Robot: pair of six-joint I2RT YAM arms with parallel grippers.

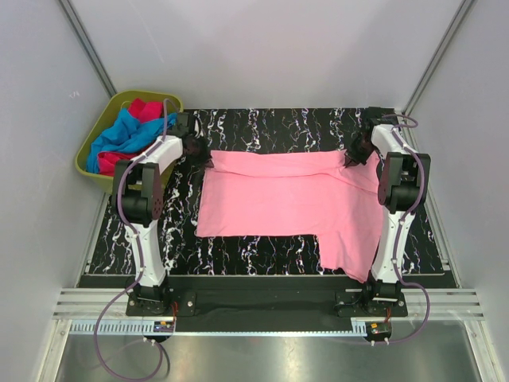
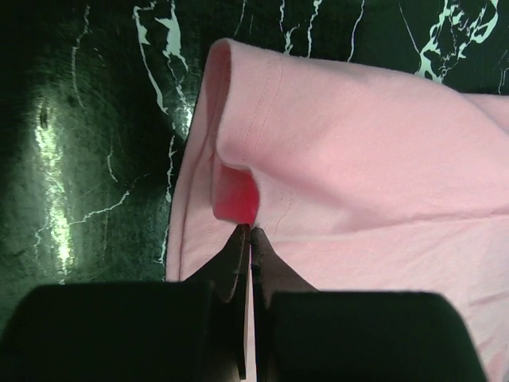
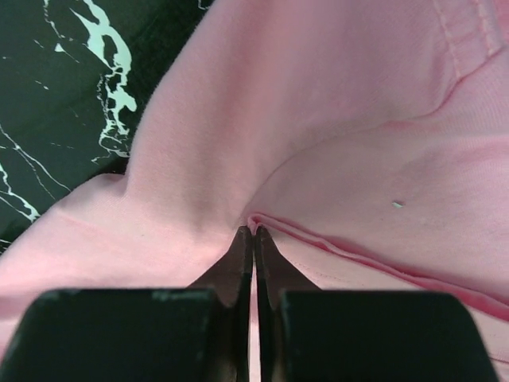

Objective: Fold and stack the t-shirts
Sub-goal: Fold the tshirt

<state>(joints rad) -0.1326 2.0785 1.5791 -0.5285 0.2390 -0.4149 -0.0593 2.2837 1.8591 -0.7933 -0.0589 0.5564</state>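
Top external: light pink t-shirt [image 1: 286,199] lies spread flat across the black marbled table [image 1: 262,255], with one part trailing toward the near right; left gripper [image 1: 203,157] sits at its far left corner, right gripper [image 1: 350,159] at its far right corner. Left wrist: jaws pressed together, pinching a fold of pink cloth at the shirt's edge. Right wrist: jaws likewise together, nipping a raised crease of the same shirt. Olive-green bin [image 1: 86,155] off the table's far left holds bunched blue and magenta shirts [image 1: 127,135].
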